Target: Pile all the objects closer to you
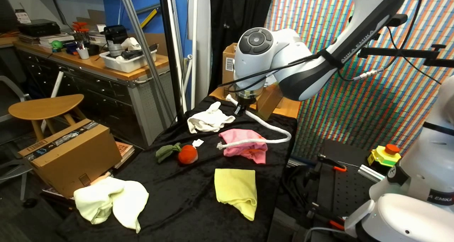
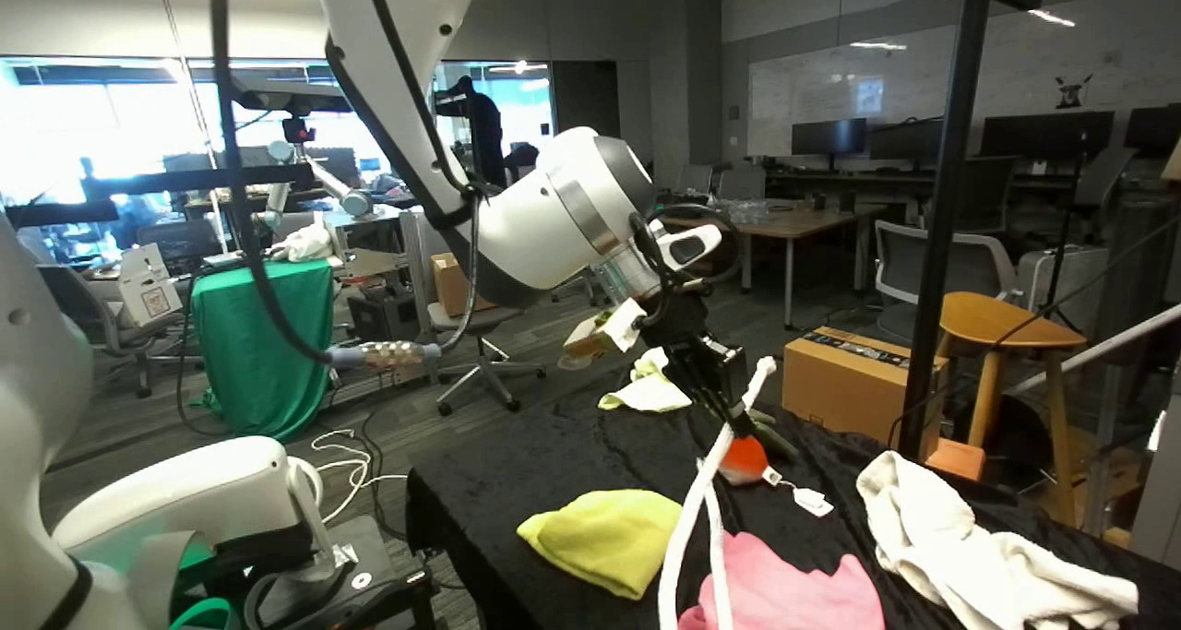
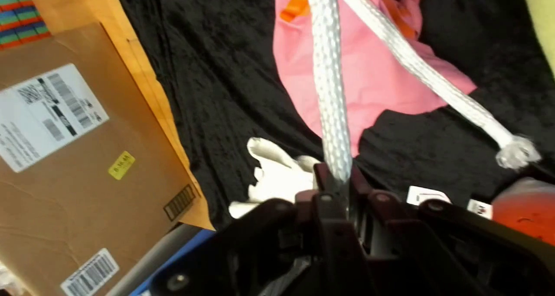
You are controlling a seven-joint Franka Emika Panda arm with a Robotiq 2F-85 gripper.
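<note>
Wrist view: gripper (image 3: 339, 179) pinching white rope (image 3: 331, 83) near one end; long axis runs ahead of the fingertips over pink cloth (image 3: 381, 79), second leg angling back to a frayed end. In an exterior view, rope (image 2: 692, 512) drops below the fingers in two legs, stub poking up past them. In an exterior view, rope (image 1: 275, 141) bends base-side of the fingers, free end pointing away from robot base (image 1: 408, 215). Pink's below them; contact unclear. Likely next: lower straight there.
</note>
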